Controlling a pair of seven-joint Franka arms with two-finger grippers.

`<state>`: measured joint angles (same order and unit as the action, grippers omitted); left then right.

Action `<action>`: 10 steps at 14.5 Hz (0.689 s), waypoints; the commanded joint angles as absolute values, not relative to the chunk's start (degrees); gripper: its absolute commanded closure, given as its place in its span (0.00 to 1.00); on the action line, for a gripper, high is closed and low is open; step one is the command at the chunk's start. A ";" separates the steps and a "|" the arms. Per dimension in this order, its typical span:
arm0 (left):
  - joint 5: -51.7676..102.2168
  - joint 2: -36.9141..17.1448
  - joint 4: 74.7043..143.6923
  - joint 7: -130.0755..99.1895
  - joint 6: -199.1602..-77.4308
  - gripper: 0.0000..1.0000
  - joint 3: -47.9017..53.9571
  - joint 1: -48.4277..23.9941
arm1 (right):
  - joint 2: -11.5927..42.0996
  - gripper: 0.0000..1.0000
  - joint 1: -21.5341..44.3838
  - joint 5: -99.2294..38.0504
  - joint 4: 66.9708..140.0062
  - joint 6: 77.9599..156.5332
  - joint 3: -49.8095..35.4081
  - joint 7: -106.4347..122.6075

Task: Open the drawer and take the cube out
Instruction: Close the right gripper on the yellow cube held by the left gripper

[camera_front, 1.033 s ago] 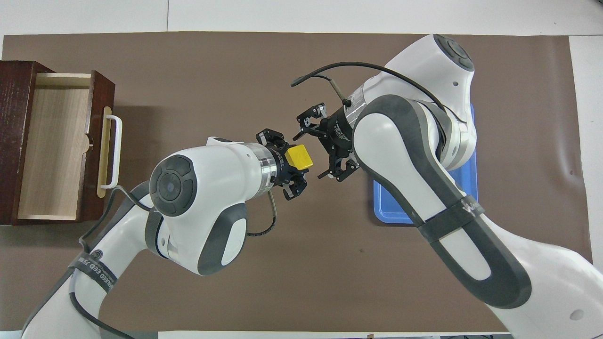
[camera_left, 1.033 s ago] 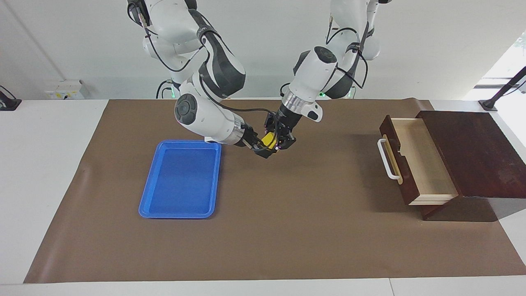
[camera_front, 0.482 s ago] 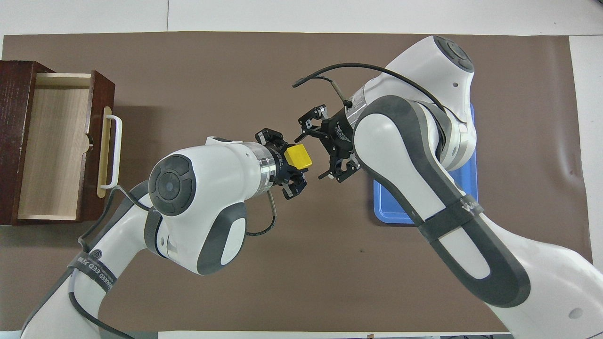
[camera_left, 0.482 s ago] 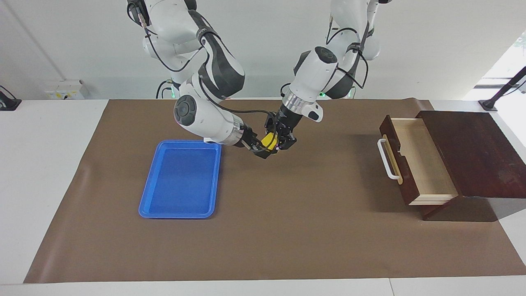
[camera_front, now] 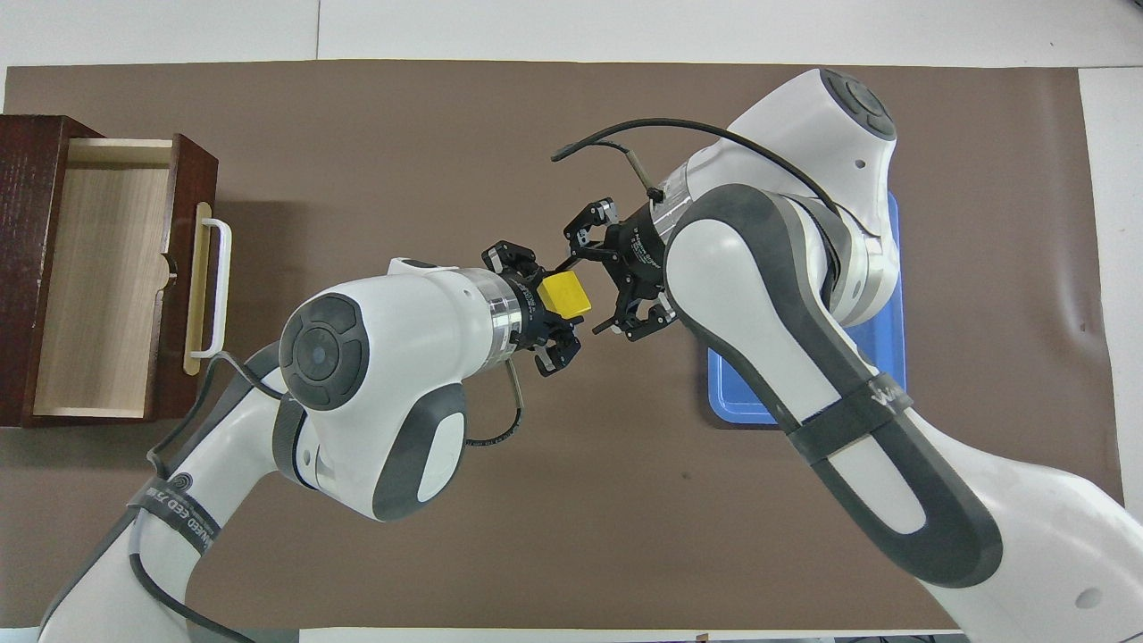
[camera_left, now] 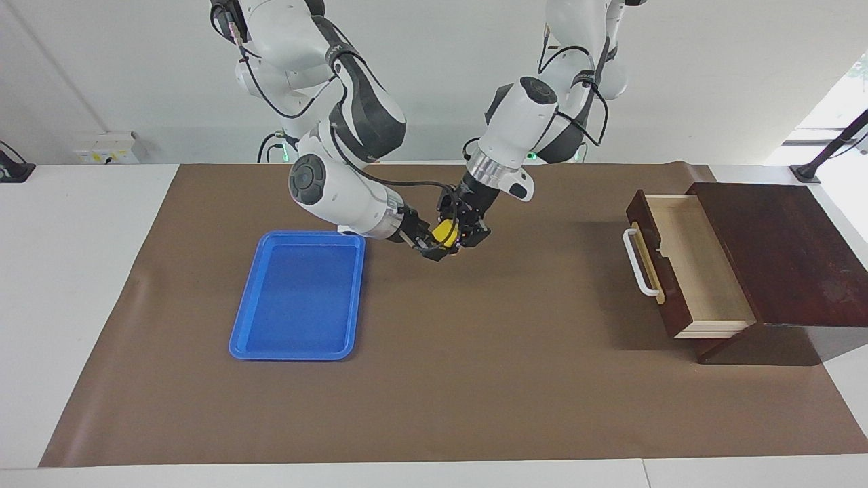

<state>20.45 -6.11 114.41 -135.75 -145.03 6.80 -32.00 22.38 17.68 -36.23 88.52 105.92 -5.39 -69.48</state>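
Overhead view gives you the clearest read: the left gripper is clamped on the cube, holding it in the air above the bare brown mat in the middle of the table, and the right gripper faces it from the right arm's end, its fingertips straddling the cube's free side. You cannot tell from either view whether those right fingers are pressing on the cube; they stand partly apart around it, with thin gaps visible, so treat the left claw as the one carrying the load. From the left gripper, the drawer lies well apart toward the left arm's end of the table, pulled out of its dark box with its white handle facing the claws and its pale interior showing nothing inside. From the right gripper, the blue tray sits near, toward the right arm's end, on the mat and with nothing in it. Judging by this, you have the opening done and the cube out of the drawer; what looks to remain is finishing this hand-over between the claws, and then, as a guess only, setting the cube down, perhaps in the tray. Nothing shows the drawer needing closing.
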 commanded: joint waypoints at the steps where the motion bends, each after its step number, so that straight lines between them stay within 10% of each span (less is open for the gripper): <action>1: 19.25 -5.71 115.66 -137.11 -146.87 1.00 6.24 -32.61 | 21.01 0.23 17.93 -35.16 89.82 106.88 -5.54 -71.45; 5: 19.25 -5.54 115.66 -137.11 -146.87 1.00 6.24 -32.61 | 21.01 0.37 17.93 -35.16 89.74 106.88 -5.54 -71.37; 10: 19.25 -5.71 115.75 -137.11 -146.87 1.00 6.24 -32.61 | 21.01 0.93 17.84 -35.16 89.65 106.88 -5.54 -71.37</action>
